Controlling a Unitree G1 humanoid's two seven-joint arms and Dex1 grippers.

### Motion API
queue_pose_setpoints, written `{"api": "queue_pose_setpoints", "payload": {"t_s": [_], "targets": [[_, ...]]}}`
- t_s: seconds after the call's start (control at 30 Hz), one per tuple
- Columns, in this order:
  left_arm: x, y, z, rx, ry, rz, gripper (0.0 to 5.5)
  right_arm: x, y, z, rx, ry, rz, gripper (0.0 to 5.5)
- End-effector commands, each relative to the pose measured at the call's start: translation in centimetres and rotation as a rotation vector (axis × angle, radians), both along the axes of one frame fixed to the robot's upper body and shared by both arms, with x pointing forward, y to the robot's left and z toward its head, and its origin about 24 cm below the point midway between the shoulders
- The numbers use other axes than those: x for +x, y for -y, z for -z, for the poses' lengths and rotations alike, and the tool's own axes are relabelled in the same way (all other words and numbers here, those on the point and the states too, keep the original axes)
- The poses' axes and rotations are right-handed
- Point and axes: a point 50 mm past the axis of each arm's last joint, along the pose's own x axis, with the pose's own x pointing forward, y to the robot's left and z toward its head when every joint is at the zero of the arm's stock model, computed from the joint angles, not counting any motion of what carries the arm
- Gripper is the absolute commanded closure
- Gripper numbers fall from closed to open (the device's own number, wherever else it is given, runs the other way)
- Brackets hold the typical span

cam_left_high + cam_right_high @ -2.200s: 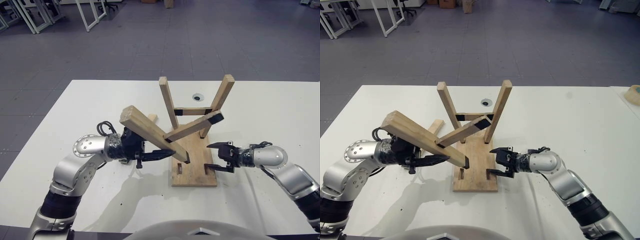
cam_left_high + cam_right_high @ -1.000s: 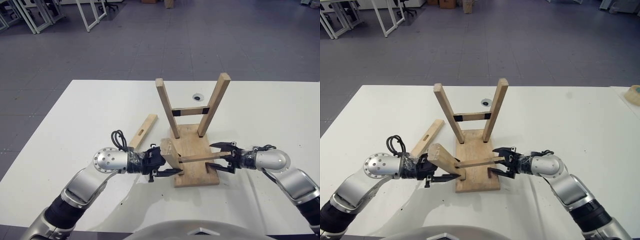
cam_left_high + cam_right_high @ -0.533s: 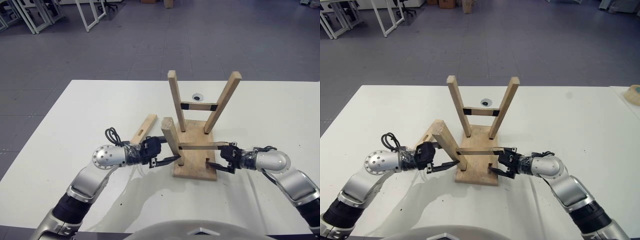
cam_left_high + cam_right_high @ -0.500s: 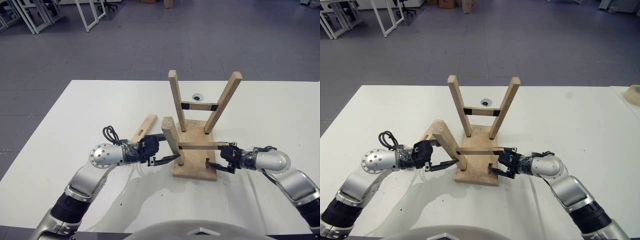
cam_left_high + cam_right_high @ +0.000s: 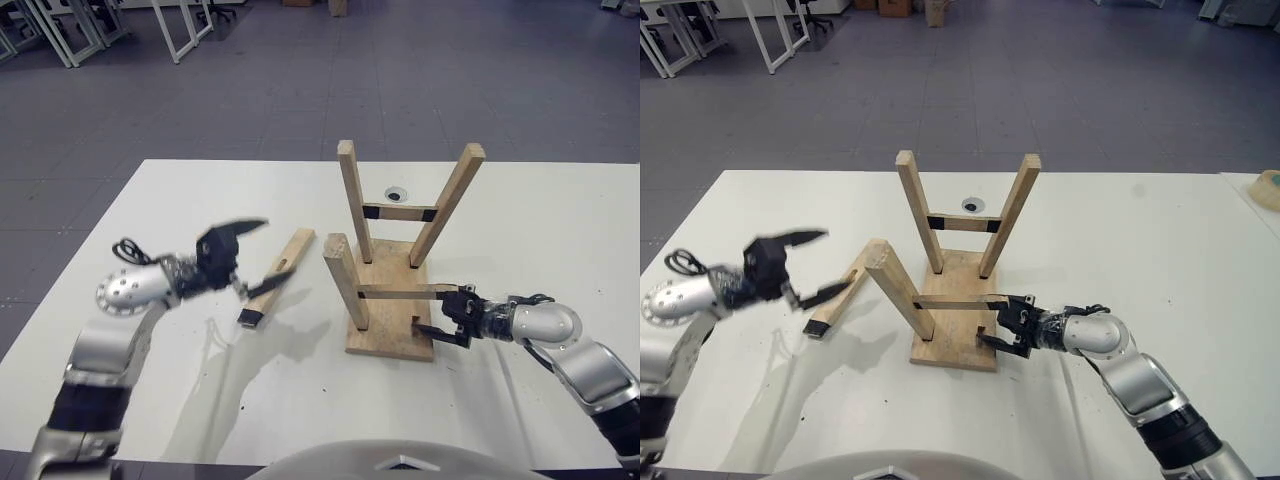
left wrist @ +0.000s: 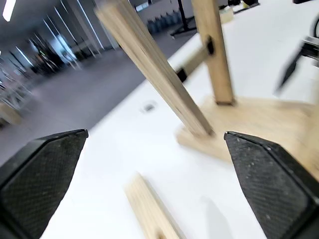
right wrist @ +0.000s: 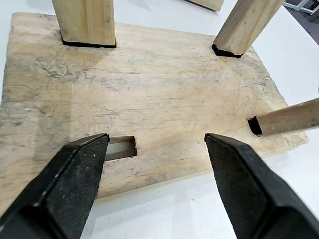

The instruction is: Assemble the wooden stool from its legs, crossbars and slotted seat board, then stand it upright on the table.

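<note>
The slotted seat board (image 5: 392, 322) lies flat near the middle of the white tabletop (image 5: 540, 225), underside up. At its 12 o'clock end two legs stand in their slots, one at 11 o'clock (image 5: 353, 200) and one at 1 o'clock (image 5: 448, 203), leaning slightly apart and joined by a crossbar (image 5: 400, 213) with black ends. A third leg (image 5: 345, 281) stands in the 7 o'clock corner, tilted a little toward 11 o'clock. A thin crossbar (image 5: 398, 292) runs from it toward 3 o'clock, above the board.

The right gripper (image 5: 429, 310) sits low at the board's 4 o'clock edge, open and holding nothing. In the right wrist view its fingers (image 7: 75, 184) stand either side of an empty slot (image 7: 121, 148) in the 5 o'clock corner. The thin crossbar's free end lies just beside the upper finger; contact cannot be told.

The left gripper (image 5: 276, 247) is raised above the tabletop at 9 o'clock from the board, spread wide and empty. Below it the fourth leg (image 5: 298, 245) lies flat, loose, pointing from 1 o'clock to 7 o'clock, its black end nearest the robot. A round cable hole (image 5: 397, 190) sits at 12 o'clock beyond the stool.
</note>
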Motion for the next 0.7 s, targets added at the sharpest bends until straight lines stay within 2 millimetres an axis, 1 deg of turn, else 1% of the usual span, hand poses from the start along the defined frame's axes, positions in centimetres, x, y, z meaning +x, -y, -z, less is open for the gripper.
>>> {"api": "queue_pose_setpoints", "payload": {"t_s": [0.03,0.1,0.17,0.3,0.37,0.47,0.5,0.57,0.63,0.67,0.7], "targets": [[1.3,4.0,1.2,0.061,0.037,0.148,0.45,-2.2,1.2,4.4,-0.128,-0.206,0.050,1.96],[1.1,5.1,2.0,0.076,0.032,0.221,0.45,-2.0,1.2,4.3,-0.132,-0.201,0.047,1.96],[0.7,5.4,2.2,0.070,0.035,0.269,0.45,-1.9,1.2,4.3,-0.135,-0.199,0.042,1.96],[-0.1,5.7,1.2,0.005,0.103,0.377,0.45,-1.9,1.3,4.5,-0.147,-0.200,0.039,1.96],[-1.0,5.8,1.1,0.004,0.117,0.463,0.45,-1.9,1.4,4.6,-0.153,-0.201,0.039,1.96],[-2.0,5.8,1.2,-0.011,0.104,0.527,0.45,-1.9,1.4,4.7,-0.159,-0.206,0.037,1.96],[-2.0,5.6,1.1,-0.002,0.109,0.517,0.45,-1.9,1.5,4.8,-0.163,-0.207,0.035,1.96],[-1.3,5.1,0.7,0.010,0.140,0.458,0.45,-2.0,1.4,4.9,-0.161,-0.213,0.036,1.96],[-0.2,4.3,-0.5,-0.004,0.200,0.369,0.45,-2.2,1.3,5.0,-0.159,-0.220,0.024,1.96],[0.2,3.8,-1.3,-0.019,0.239,0.327,0.45,-2.3,1.2,5.1,-0.157,-0.224,0.016,1.96],[0.5,3.4,-2.6,-0.048,0.284,0.284,0.45,-2.3,1.1,5.2,-0.156,-0.226,0.011,1.96]]}}
